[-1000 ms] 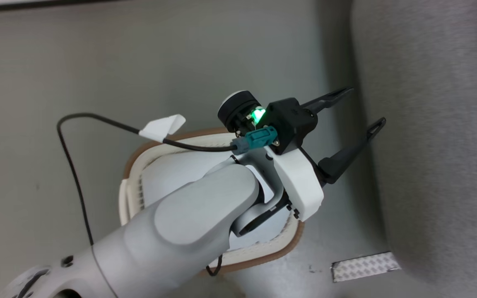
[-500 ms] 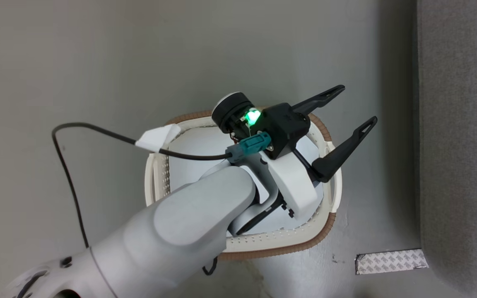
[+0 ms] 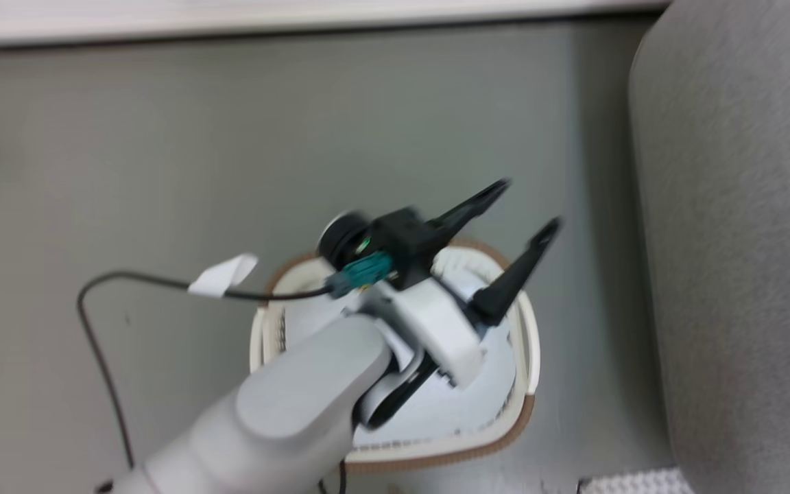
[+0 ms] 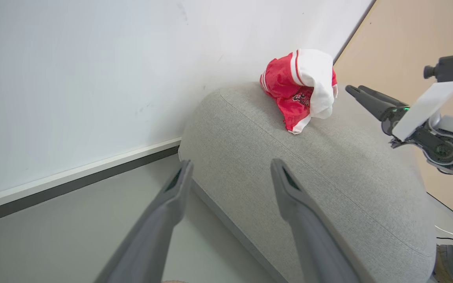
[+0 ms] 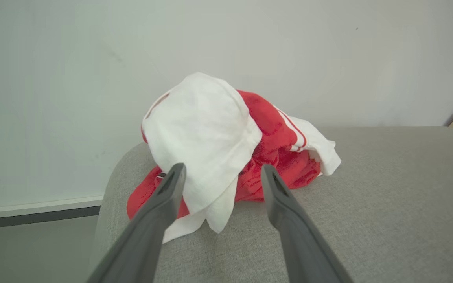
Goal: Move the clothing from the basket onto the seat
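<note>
My left gripper hangs open over the far right rim of the cream basket; the part of the basket's inside that shows is bare white, and my forearm hides the rest. In the left wrist view that gripper points at the grey seat with nothing between its fingers. The red and white clothing lies bunched on the seat's far end near the wall. My right gripper is open just short of the clothing, which rests on the seat.
A white wall with a dark baseboard runs behind the grey floor. A black cable with a white tag loops left of the basket. A patterned tape patch lies on the floor by the seat.
The head camera has swung, so the basket and seat shift in the picture, which is now blurred. My left gripper stays open above the basket.
</note>
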Motion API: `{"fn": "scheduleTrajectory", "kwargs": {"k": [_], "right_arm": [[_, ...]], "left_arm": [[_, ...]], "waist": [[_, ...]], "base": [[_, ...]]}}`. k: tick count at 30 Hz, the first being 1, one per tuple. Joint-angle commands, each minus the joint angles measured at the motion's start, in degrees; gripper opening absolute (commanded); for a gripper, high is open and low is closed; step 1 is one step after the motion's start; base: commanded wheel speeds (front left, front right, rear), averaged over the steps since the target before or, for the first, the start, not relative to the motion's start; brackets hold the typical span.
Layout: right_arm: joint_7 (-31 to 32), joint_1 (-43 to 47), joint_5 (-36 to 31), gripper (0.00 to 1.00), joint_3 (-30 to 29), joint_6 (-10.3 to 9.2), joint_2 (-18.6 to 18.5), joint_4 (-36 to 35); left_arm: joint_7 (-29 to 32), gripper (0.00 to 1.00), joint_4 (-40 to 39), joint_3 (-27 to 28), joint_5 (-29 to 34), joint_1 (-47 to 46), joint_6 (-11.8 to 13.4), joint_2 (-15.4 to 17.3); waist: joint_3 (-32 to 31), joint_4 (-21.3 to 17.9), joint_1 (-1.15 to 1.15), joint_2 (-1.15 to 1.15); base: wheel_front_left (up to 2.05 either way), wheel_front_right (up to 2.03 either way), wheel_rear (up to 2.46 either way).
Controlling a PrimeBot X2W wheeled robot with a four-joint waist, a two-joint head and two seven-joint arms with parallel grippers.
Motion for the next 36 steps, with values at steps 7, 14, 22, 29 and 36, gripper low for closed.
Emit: {"fn": "scheduleTrajectory", "kwargs": {"k": [7, 14, 22, 29, 36], "right_arm": [[-0.17, 17.84, -3.35, 1.00, 1.16, -0.15, 7.58, -15.52], [-0.18, 32.70, -6.32, 1.00, 4.00, -0.16, 13.91, -25.14], [-0.19, 41.36, -11.17, 1.00, 9.53, -0.16, 19.02, -30.18], [-0.19, 45.06, -12.85, 1.00, 9.48, -0.16, 20.47, -30.67], [-0.19, 46.57, -12.66, 1.00, 9.90, -0.16, 20.74, -27.88]], "left_arm": [[-0.52, 1.00, -0.38, 4.81, -1.59, 11.61, 1.27, 2.16], [-0.51, 1.00, -1.23, 11.79, -0.24, 24.20, 2.70, 5.73], [-0.51, 1.00, -2.72, 24.51, 1.61, 38.71, 4.84, 8.49], [-0.49, 1.00, -3.33, 34.54, 7.53, 48.35, 4.26, 6.57], [-0.49, 1.00, -1.95, 44.37, 14.44, 54.84, 1.58, 2.90]], "waist": [[-14.82, 3.31, 0.01, 0.00], [-24.58, 7.10, 0.01, 0.00], [-30.89, 8.69, 0.01, 0.00], [-33.70, 10.26, 0.01, 0.00], [-35.71, 11.16, 0.01, 0.00]], "base": [[0.00, 0.00, 0.00], [0.00, 0.00, 0.00], [0.00, 0.00, 0.00], [0.00, 0.00, 0.00], [0.00, 0.00, 0.00]]}}
